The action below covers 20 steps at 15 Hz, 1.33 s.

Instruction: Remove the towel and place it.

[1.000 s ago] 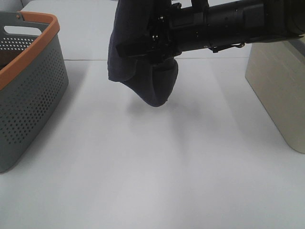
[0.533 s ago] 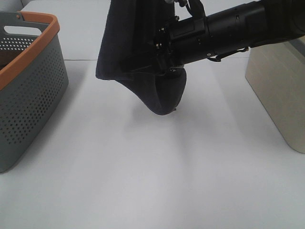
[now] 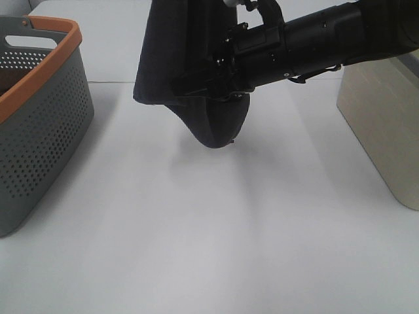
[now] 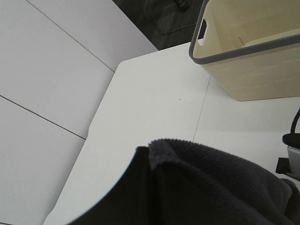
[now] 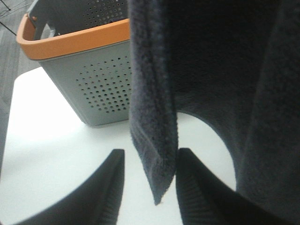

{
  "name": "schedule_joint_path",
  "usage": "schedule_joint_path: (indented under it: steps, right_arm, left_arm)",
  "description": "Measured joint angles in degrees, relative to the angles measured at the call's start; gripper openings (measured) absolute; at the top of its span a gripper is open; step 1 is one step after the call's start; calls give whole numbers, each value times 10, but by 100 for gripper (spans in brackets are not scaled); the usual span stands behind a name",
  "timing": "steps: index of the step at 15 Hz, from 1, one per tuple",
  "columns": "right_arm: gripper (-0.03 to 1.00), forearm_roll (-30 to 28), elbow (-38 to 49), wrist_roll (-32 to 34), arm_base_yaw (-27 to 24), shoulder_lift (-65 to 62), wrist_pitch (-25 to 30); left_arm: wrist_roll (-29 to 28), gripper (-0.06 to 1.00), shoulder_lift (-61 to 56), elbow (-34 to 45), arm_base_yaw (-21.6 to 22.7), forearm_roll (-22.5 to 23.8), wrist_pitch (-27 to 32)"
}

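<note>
Towel (image 3: 178, 59) hangs upper centre, clear of table (image 3: 196, 248), evidently held by the clenched left gripper out of shot. Right gripper (image 5: 151, 157) has narrowed around the hanging hem, jaws not yet pinching. Second grip forming.

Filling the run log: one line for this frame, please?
phase: towel hanging above table | left end effector: shut on towel | right end effector: jaws astride hanging hem, gap one side

free: table (image 3: 196, 248) centre | blocked: basket (image 3: 46, 131) left, bin (image 3: 380, 124) right, towel (image 3: 177, 59) hanging rear
</note>
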Motion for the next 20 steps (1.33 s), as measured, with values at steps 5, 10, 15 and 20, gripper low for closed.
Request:
schedule_joint_path:
  steps: [5, 10, 15, 20]
  right_arm:
    - [32, 5, 0, -18, 0, 9, -97]
    - [32, 30, 0, -44, 1, 9, -28]
    - [25, 56, 0, -84, 27, 16, -17]
    - [0, -46, 0, 60, 27, 14, -14]
  left_arm:
    - [0, 0, 0, 0, 0, 0, 0]
    - [0, 0, 0, 0, 0, 0, 0]
    - [0, 0, 0, 0, 0, 0, 0]
    - [0, 0, 0, 0, 0, 0, 1]
